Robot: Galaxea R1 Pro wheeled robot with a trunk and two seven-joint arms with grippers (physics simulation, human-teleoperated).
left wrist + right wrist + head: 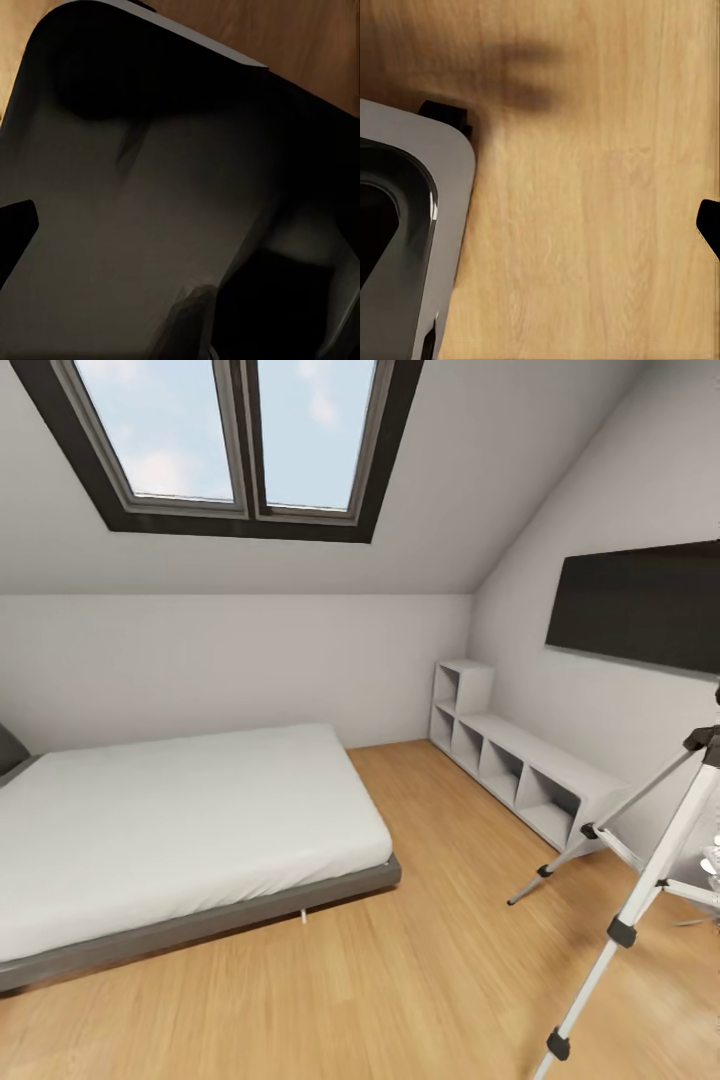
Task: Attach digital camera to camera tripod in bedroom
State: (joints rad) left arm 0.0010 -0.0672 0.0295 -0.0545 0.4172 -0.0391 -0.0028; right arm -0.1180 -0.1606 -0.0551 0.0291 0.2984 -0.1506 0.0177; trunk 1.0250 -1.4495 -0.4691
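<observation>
We see the tripod (pixel 640 880) at right, near the shelf (pixel 530 765) and bed (pixel 180 830). Right gripper is open and empty; can't tell the left gripper's state. Risk: our base clips a splayed leg and topples it.

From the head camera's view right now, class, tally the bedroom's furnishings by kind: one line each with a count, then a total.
Bed: 1
Tripod: 1
Shelf unit: 1
Wall TV: 1
Skylight: 1, with 2 panes
Total: 5
</observation>
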